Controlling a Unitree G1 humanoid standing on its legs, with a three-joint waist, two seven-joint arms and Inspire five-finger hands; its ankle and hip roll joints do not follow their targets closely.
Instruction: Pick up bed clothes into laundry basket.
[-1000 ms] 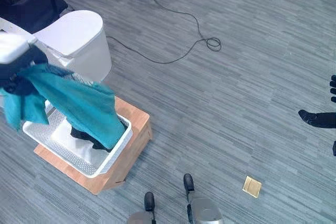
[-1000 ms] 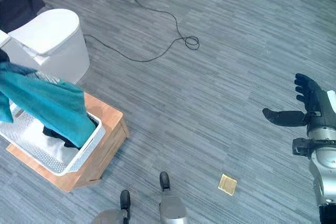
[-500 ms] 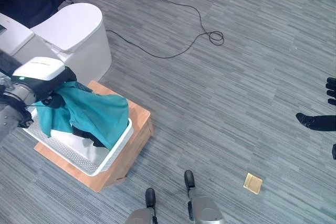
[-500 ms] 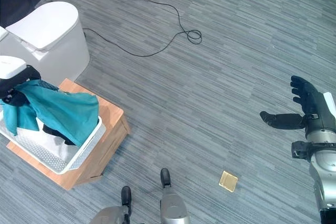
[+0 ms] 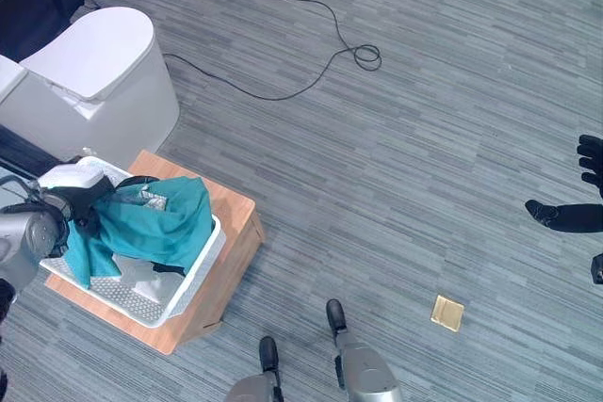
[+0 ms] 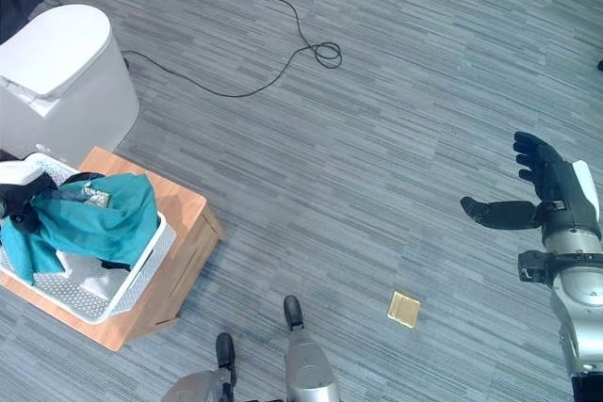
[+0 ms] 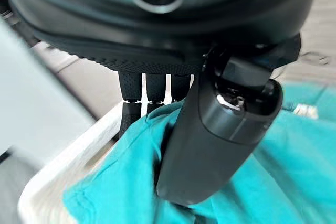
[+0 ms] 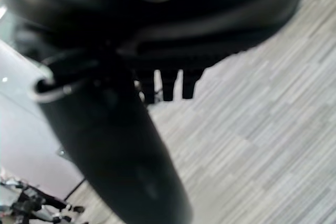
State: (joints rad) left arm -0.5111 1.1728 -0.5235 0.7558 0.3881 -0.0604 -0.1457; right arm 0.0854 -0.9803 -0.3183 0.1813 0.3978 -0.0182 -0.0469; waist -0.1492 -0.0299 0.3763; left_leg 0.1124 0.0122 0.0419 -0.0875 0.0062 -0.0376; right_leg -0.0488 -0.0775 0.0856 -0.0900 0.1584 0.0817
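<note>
At far left, the left hand (image 5: 83, 202) is reaching over the left rim of the white laundry basket (image 5: 141, 304), its thumb and fingers (image 7: 131, 100) pinching the teal bed clothes (image 5: 151, 225). The cloth is lying heaped inside the basket, one fold draping from the left hand. The basket is sitting on a low wooden bench (image 5: 231, 261), whose right edge is meeting open grey carpet (image 5: 396, 157). A white rounded bin (image 5: 94, 82) is standing just behind the bench. A black cable (image 5: 311, 63) is looping across the floor farther back. A small tan square (image 5: 448, 313) is lying on the carpet. At far right, well apart, the right hand (image 6: 546, 185) is hovering over bare floor, fingers spread, holding nothing.
</note>
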